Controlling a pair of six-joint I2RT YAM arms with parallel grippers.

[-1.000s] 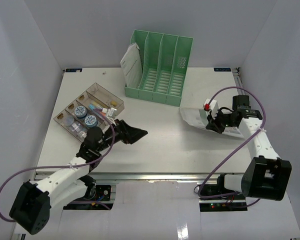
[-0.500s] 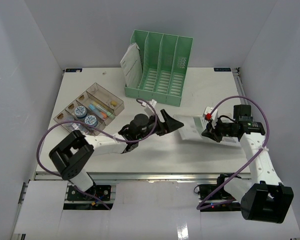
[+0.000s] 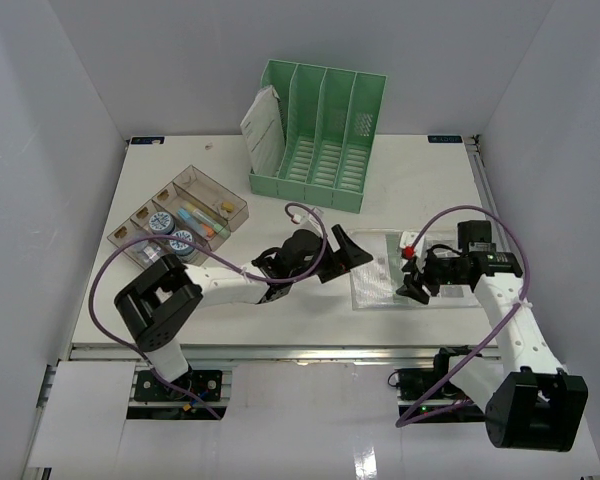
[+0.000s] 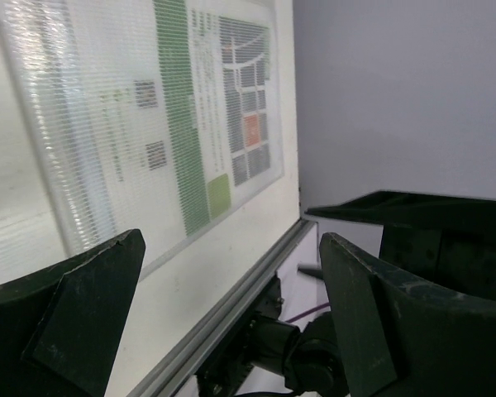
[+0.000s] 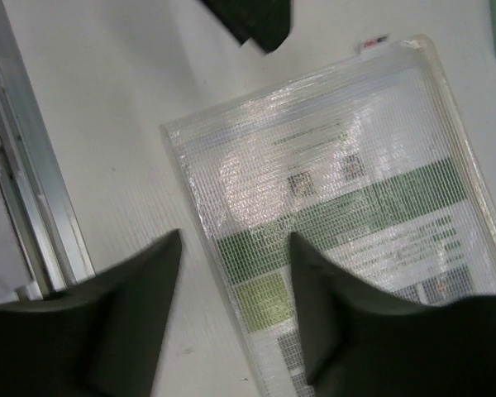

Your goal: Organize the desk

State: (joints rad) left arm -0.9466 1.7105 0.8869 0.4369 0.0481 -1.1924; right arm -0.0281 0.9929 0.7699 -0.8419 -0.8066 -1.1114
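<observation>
Desk (image 3: 280, 205), large flat white tabletop under both arms, carries a clear mesh document pouch (image 3: 375, 282) lying flat beneath your parted, empty right gripper (image 3: 411, 271), wide-spread left gripper (image 3: 347, 252) just beside it, so next you likely pinch its edge for the green slotted plastic file rack (image 3: 320, 140).

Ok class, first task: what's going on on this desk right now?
Two robot arms are tidying the desk. A clear mesh pouch with a printed sheet inside lies flat on it. The right gripper hovers over the pouch, fingers apart, gripping nothing. The left gripper, wide open and empty, is by the pouch's left edge. A green file rack stands at the back, a clear compartment box on the left.
</observation>
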